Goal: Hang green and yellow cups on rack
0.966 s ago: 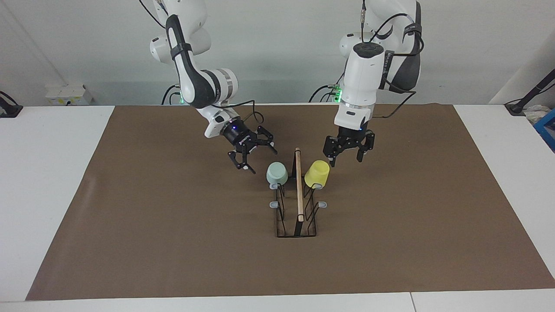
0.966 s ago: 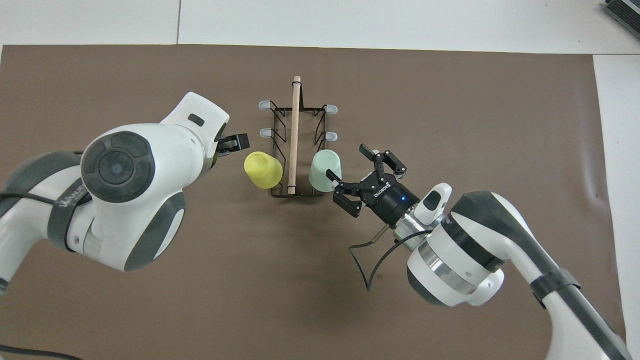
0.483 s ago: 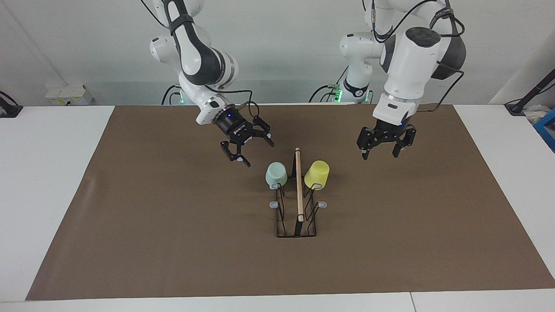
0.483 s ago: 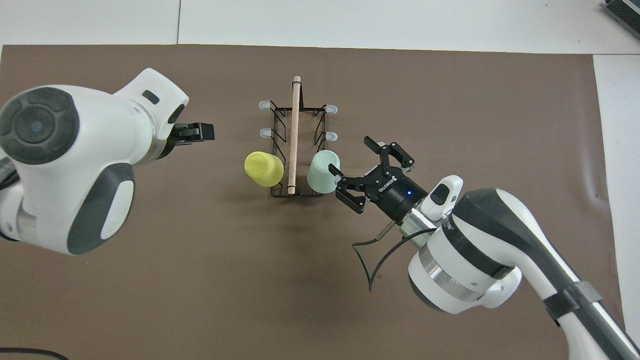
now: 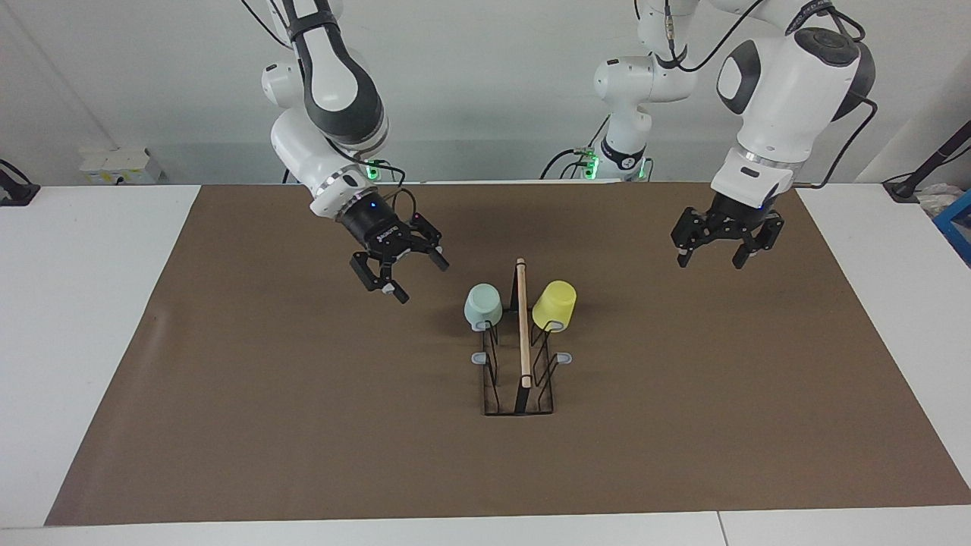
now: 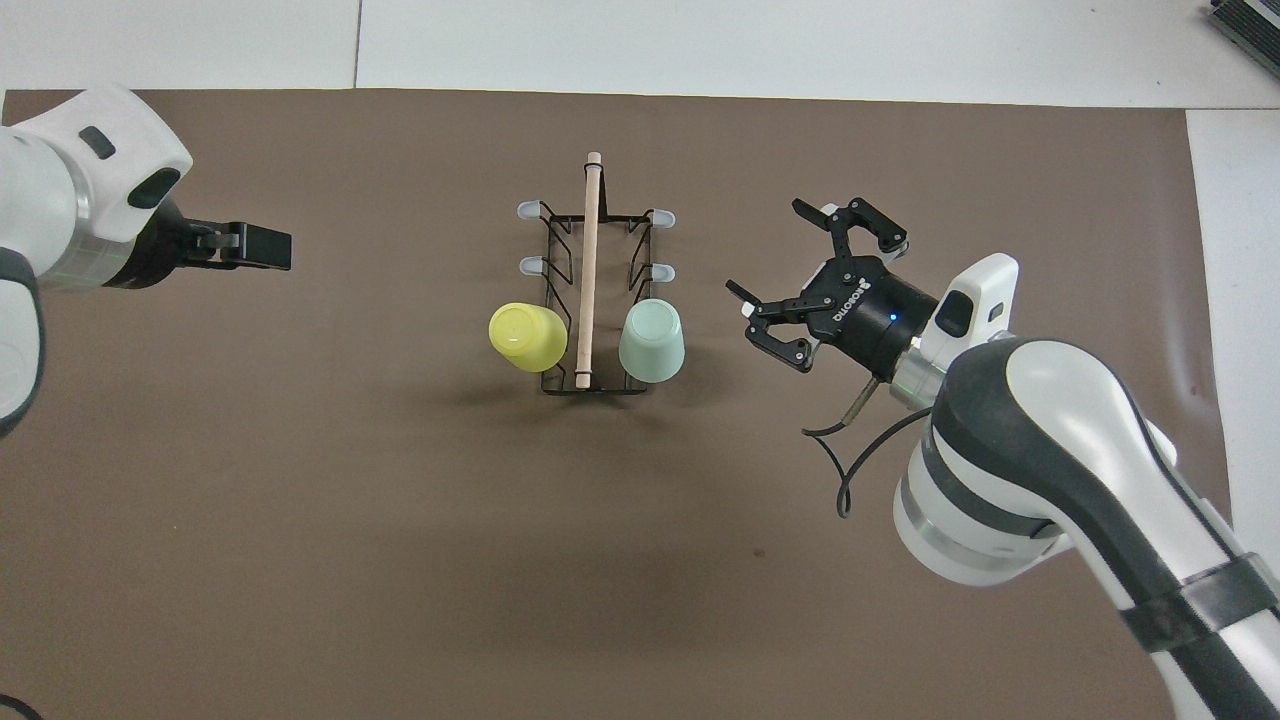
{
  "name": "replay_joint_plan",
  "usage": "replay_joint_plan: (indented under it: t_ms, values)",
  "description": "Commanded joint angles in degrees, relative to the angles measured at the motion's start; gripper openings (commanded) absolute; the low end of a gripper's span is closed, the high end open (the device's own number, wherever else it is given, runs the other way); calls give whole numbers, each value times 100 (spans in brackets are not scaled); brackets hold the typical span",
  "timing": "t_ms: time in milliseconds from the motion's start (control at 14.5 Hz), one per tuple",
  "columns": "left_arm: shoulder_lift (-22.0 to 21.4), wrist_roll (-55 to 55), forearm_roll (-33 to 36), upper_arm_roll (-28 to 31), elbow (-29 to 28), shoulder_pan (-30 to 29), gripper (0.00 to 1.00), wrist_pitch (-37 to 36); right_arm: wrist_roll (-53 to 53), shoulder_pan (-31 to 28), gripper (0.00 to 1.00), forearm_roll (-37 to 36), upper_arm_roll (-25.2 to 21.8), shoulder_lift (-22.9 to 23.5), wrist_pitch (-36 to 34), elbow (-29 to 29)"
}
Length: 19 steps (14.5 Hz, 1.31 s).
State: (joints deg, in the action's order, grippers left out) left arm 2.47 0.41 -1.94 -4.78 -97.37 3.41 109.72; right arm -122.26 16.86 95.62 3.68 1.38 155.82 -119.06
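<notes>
The rack [image 5: 522, 334] stands mid-table on the brown mat, its wooden rod [image 6: 589, 260] pointing away from the robots. The green cup [image 5: 483, 305] hangs upside down on the prong nearest the robots on the right arm's side; it also shows in the overhead view [image 6: 652, 340]. The yellow cup [image 5: 554, 304] hangs the same way on the left arm's side [image 6: 527, 337]. My right gripper [image 5: 425, 283] [image 6: 767, 248] is open and empty, up in the air beside the green cup. My left gripper [image 5: 711, 264] is open and empty, over the mat toward the left arm's end [image 6: 268, 247].
Several grey-tipped prongs [image 6: 528, 210] on the rack are bare. The brown mat [image 5: 303, 425] covers most of the white table. A white box [image 5: 121, 165] and a blue item [image 5: 957, 220] sit at the table's ends near the robots.
Both open grippers have drawn away from the cups, the left one toward its own end of the table and higher, the right one outward. Both cups stay hanging on the rack.
</notes>
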Motion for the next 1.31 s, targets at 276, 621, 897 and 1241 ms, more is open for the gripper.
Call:
replay_joint_plan:
  t_ms: [276,621,897,1241]
  values:
    - [-1,968,-263,407,218,28,100,-451,2064,-1500,100,-3519,1,-76,-2274,454]
    - [-10,1347,-263,609,201,28,100,-574,2627,-1958,100,-4523,-25,-182,-2987,472]
    - [-27,1602,-254,811,201,37,100,-671,4023,-1994,100,-6227,-25,-270,-3706,901]
    - [-168,1646,-192,856,130,28,100,-872,5088,-1932,100,-7715,1,-270,-4261,1043]
